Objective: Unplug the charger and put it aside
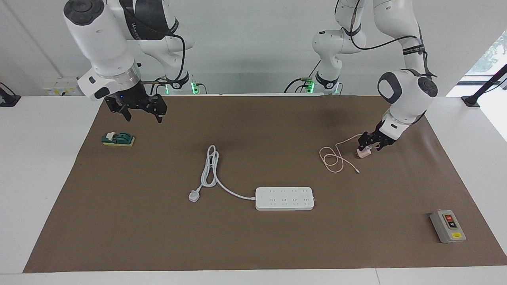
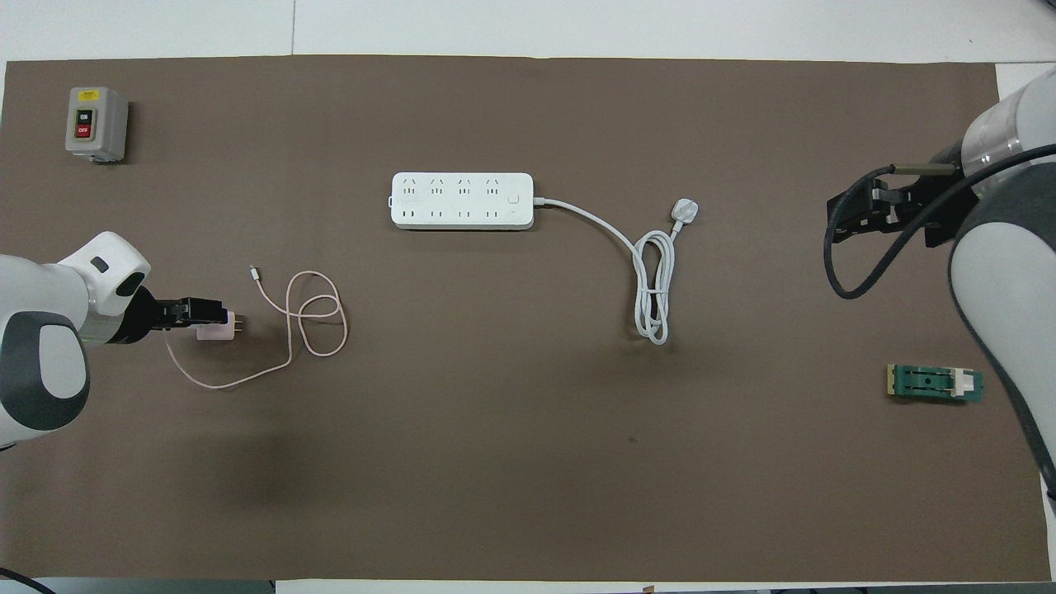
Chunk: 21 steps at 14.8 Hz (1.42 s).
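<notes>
Pink charger (image 1: 363, 153) on mat, seemingly between left gripper (image 1: 366, 145) fingers.

The left claw (image 2: 216, 317) covers part of the charger (image 2: 224, 332), hiding any grip.

Loads of bare brown mat (image 1: 253, 245) between the power strip (image 1: 284, 198) and the charger (image 1: 363, 153), easy to pass there. Only clutter by the charger is its looped pink cable (image 1: 332, 159). The grey switch box (image 1: 447, 225) sits well apart.

White wall (image 1: 253, 47), window (image 1: 489, 51), brown mat (image 1: 253, 245).
</notes>
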{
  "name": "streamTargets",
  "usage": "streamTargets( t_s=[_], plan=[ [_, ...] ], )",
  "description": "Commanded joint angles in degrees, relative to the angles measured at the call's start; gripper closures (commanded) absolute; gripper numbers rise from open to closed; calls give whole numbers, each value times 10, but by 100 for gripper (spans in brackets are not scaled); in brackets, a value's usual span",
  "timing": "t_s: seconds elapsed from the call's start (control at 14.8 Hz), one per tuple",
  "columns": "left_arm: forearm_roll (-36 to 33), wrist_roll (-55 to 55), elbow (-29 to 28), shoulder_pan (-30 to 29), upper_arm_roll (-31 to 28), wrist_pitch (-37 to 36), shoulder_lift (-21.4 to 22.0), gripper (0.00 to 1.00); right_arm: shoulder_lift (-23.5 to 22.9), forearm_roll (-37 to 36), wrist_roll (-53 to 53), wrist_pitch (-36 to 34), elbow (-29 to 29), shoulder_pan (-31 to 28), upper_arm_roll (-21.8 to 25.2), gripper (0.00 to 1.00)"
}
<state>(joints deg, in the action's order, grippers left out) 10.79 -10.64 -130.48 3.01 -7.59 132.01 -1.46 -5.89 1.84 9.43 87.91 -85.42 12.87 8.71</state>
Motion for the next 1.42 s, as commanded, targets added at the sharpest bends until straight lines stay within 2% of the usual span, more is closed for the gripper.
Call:
streamTargets(
  t_s=[0.0,0.13,0.67,0.88,1.28,1.35],
  plan=[
    [-8,-12,17,-13,3,1,6,0,18,26,-22,9,-19,-34,-11,0],
    [-9,-12,51,-23,3,-27,-5,0,24,21,-70,-3,-28,-44,-9,0],
    [-61,-6,182,-23,3,-182,7,0,57,0,-77,-28,-70,-64,-11,0],
    [-74,26,227,-17,8,-262,30,0,60,-2,-74,-31,-72,-64,-11,0],
    [-95,64,237,-5,28,-341,102,0,69,-13,-72,-25,-88,-65,-13,0],
    [-103,82,263,-5,33,-364,102,0,69,-15,-72,-12,-88,-65,-12,0]
  ],
)
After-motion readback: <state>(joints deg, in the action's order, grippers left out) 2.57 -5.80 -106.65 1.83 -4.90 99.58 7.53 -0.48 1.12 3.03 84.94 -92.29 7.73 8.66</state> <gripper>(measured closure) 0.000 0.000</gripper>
